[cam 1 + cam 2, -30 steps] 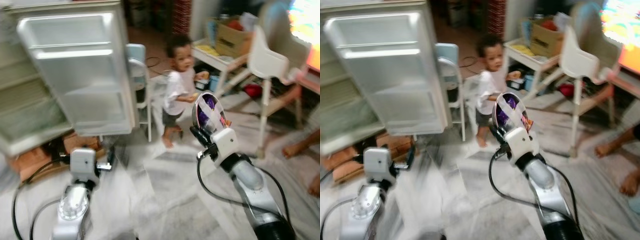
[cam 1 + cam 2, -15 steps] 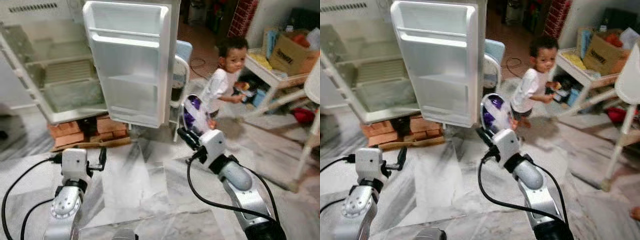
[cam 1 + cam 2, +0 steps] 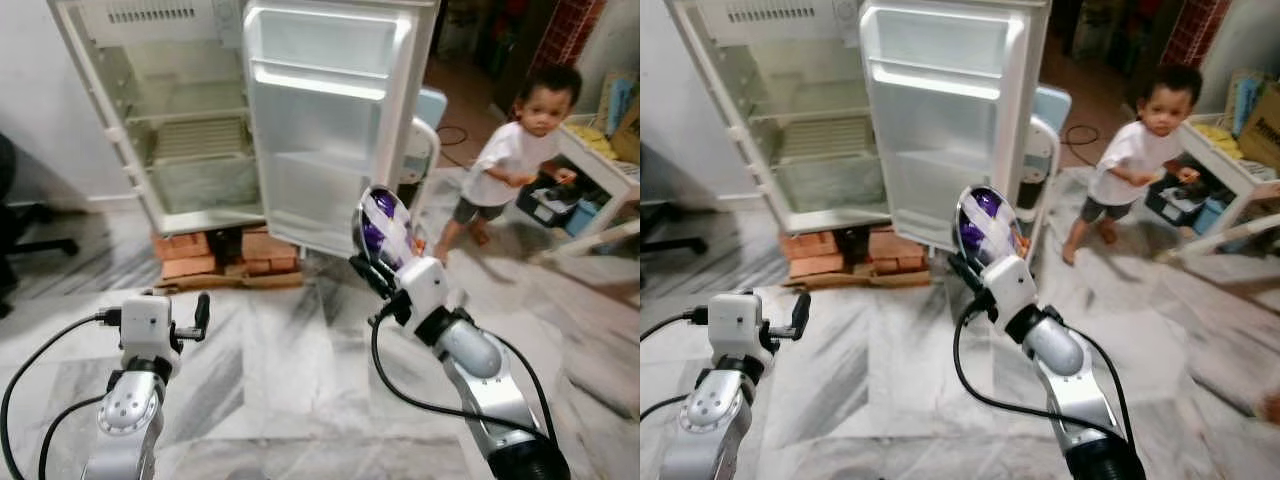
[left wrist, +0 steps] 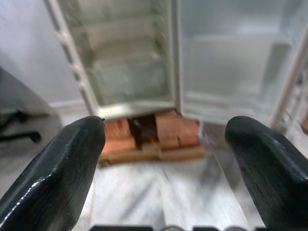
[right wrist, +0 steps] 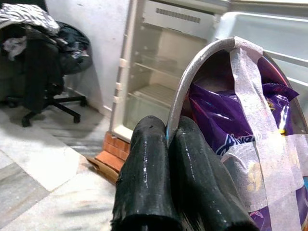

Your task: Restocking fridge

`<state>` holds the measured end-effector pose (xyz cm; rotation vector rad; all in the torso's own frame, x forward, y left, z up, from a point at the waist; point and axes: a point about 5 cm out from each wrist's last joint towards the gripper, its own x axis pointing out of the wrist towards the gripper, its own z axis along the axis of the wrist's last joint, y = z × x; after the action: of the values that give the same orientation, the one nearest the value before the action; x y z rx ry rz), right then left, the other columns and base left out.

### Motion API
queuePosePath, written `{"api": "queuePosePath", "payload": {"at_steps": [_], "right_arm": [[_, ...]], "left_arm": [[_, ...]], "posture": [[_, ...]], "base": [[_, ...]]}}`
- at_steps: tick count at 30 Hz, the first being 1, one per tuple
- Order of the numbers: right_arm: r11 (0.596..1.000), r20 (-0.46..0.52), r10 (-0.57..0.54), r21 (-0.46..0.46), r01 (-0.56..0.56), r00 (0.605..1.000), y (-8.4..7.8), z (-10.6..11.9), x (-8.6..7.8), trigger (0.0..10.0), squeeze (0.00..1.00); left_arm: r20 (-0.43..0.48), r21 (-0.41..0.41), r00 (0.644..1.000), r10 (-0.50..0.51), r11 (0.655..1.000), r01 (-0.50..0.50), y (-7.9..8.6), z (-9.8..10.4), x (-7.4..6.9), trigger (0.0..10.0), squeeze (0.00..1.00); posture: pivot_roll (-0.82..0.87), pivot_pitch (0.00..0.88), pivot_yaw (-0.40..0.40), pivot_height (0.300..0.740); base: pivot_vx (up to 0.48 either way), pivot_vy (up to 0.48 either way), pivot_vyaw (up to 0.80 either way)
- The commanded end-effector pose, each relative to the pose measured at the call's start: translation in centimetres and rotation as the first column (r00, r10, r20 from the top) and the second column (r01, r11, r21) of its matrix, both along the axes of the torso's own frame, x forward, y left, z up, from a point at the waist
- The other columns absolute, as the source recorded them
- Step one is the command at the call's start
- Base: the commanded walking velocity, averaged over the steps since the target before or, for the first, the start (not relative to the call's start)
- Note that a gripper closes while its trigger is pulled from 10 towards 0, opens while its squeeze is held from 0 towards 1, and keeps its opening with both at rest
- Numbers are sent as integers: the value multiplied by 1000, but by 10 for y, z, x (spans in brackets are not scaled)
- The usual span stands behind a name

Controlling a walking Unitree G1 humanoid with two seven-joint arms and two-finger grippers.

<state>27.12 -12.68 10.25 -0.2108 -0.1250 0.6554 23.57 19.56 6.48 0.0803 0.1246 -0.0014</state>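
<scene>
The right gripper (image 3: 372, 272), clamped on the taped steel bowl (image 3: 385, 225), faces the open fridge (image 3: 190, 140) at eleven o'clock; the left gripper (image 3: 198, 318) stands apart.

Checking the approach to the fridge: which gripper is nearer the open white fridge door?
Right. The right gripper, shut on a metal bowl of taped purple packets, is raised just before the open white fridge door; the left gripper, jaws open, hangs lower, further away.

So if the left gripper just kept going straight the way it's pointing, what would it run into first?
Probably the brick stack under the open fridge; the left gripper, fingers open, aims there over bare floor, though depth is hard to judge.
</scene>
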Motion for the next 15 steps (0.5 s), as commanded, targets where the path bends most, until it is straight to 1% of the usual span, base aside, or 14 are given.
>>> {"api": "queuePosePath", "payload": {"at_steps": [1, 2, 15], "right_arm": [[1000, 22, -22, -6, 22, 1000, -9, 5, 2, 10000, 0], [1000, 22, -22, -5, 22, 1000, -9, 5, 2, 10000, 0], [998, 28, -57, 3, 57, 998, -12, 7, 5, 10000, 0]], "left_arm": [[0, -6, 1000, -12, 1000, 12, -5, -1, -2, 10000, 0], [1, -5, 1000, -14, 1000, 14, -5, -1, -2, 10000, 0], [14, -2, 999, -36, 999, 36, -5, 1, -1, 10000, 0]], "posture": [[65, 0, -16, 740], [65, 0, -17, 740], [63, 0, -19, 740]], "base": [[0, 480, 413], [0, 480, 406], [0, 466, 0]]}}
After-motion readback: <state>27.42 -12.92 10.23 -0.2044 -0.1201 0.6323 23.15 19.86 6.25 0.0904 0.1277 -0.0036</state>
